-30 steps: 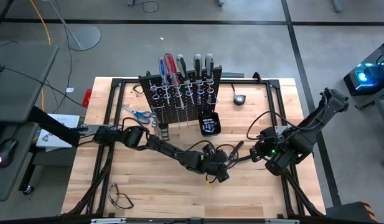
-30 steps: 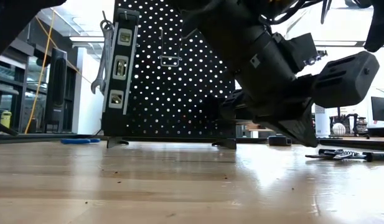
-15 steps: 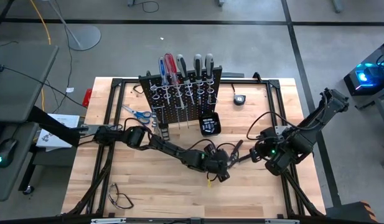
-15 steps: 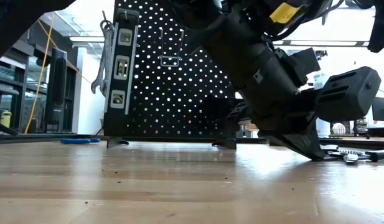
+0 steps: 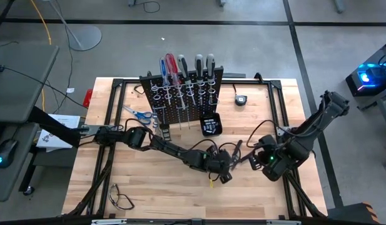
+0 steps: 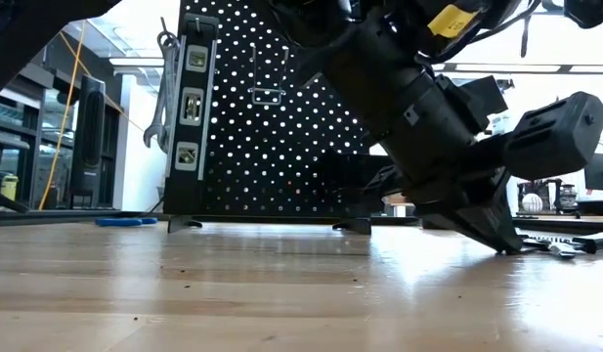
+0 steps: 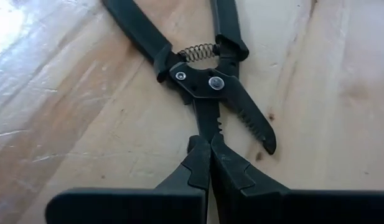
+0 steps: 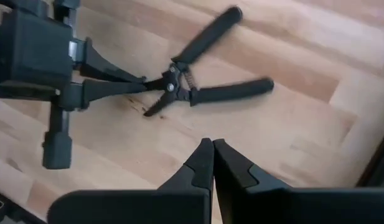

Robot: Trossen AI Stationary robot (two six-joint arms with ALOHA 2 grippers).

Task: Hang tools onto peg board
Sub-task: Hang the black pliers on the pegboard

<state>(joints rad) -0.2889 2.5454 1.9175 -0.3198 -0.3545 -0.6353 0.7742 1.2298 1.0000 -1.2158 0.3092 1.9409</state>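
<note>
Dark pliers (image 7: 210, 81) lie open on the wood table, right of its middle (image 5: 239, 149), with the handles toward the right arm. My left gripper (image 7: 209, 149) slants down onto their nose and is shut on one jaw; the other jaw (image 7: 257, 127) stands free. My right gripper (image 8: 211, 146) hovers shut and empty just right of the pliers (image 5: 255, 159). The peg board (image 5: 180, 94) stands upright at the table's far middle with screwdrivers (image 5: 171, 65) in its rings and a wrench (image 6: 164, 88) hanging at its side. Blue-handled scissors (image 5: 139, 114) lie flat left of it. My left gripper has the tip of one pliers jaw (image 7: 208, 127) at the very ends of its shut fingers (image 8: 117, 84). The fingers come slanting down from the table's left, in line with that jaw. The pliers stay flat on the table (image 6: 565, 244), handles spread.
A small black box (image 5: 211, 125) stands just in front of the peg board. A tape measure (image 5: 241, 99) lies at the far right, and clear safety glasses (image 5: 121, 199) at the near left. Bare wood lies in front of the board.
My left gripper has sunk to the table top and tipped more steeply, staying shut. The pliers have slid a little toward the table's right edge with it. My right gripper has tipped further down over the pliers' handles.
</note>
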